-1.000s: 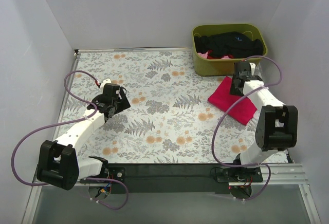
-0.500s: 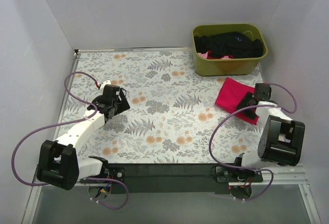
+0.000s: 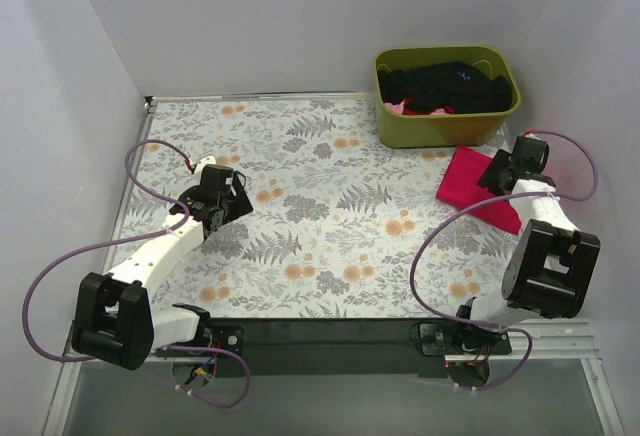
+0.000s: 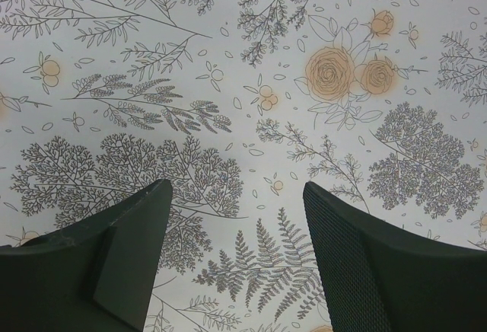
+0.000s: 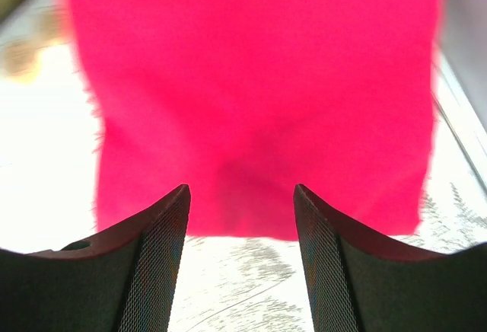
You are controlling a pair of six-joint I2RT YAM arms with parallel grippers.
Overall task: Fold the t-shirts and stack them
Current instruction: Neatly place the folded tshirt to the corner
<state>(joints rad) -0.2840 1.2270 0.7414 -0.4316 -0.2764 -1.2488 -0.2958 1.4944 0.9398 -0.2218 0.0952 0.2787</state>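
A crimson-red t-shirt (image 3: 470, 182), folded to a small rectangle, lies on the floral table at the right, just in front of the olive bin. In the right wrist view the red t-shirt (image 5: 259, 88) fills the upper frame. My right gripper (image 3: 497, 172) is open, low over the shirt's right edge, its fingers (image 5: 156, 256) apart with the near hem between them (image 5: 242, 195). Black t-shirts (image 3: 445, 86) lie heaped in the bin. My left gripper (image 3: 228, 196) is open and empty over bare table at the left (image 4: 237, 191).
The olive-green bin (image 3: 447, 128) stands at the back right corner, with a bit of pink cloth (image 3: 405, 108) among the black shirts. White walls close in the left, back and right. The table's right edge runs close beside the red shirt.
My right gripper swung from the shirt's far side round to its right edge, and the red shirt shifted to the right and back, toward the bin. The left arm has not moved.
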